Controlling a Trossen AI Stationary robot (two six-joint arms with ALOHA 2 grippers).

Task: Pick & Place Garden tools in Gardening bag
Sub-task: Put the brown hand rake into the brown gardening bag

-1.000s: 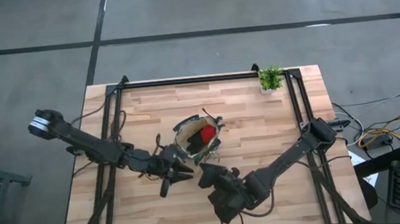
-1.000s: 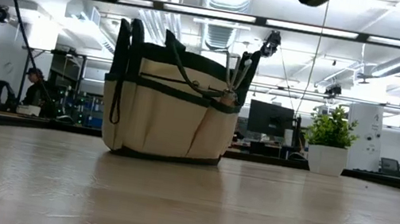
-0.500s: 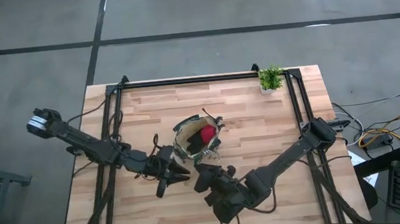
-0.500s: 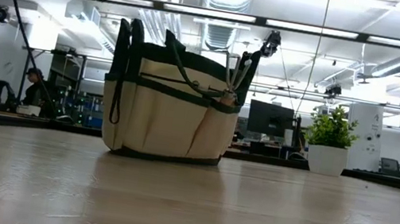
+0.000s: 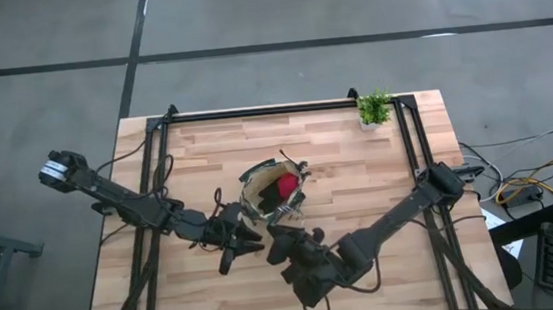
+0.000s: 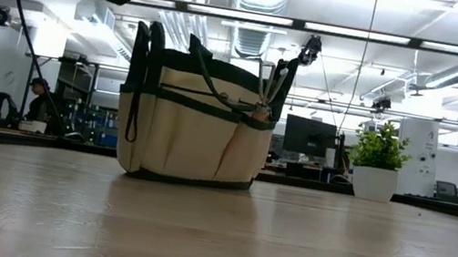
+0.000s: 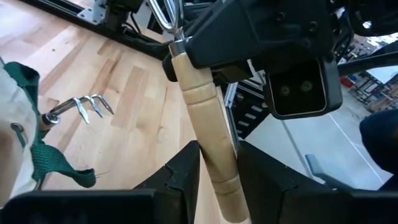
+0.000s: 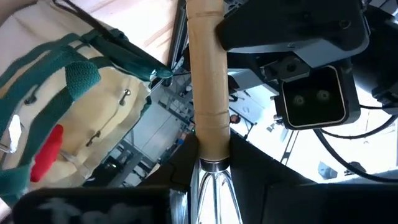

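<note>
While both arms meet well above the near side of the pale, plank-grained counter [image 5: 357, 158], they share one turned wooden handle [image 7: 208, 134], smooth, ringed with grooves and capped by a bright metal ferrule. The left tool [image 5: 245, 237] is clenched on the butt end of it, dark fingers [image 7: 183, 169] pressed to either side. The right tool [image 5: 282, 243] grasps the same handle at the ferrule end, where shiny wire tines begin. Just past them stands the gardening bag [image 5: 274, 194], a round tan canvas tote with dark green webbing trim and looped handles, upright on the wood. Inside it shows a red-and-black glove-like item [image 5: 283, 186], and a small metal rake head [image 7: 81, 107] with curled prongs sticks out of an outer pocket. Far off at the back edge sits a small leafy potted plant [image 5: 374, 109] in a white pot.
</note>
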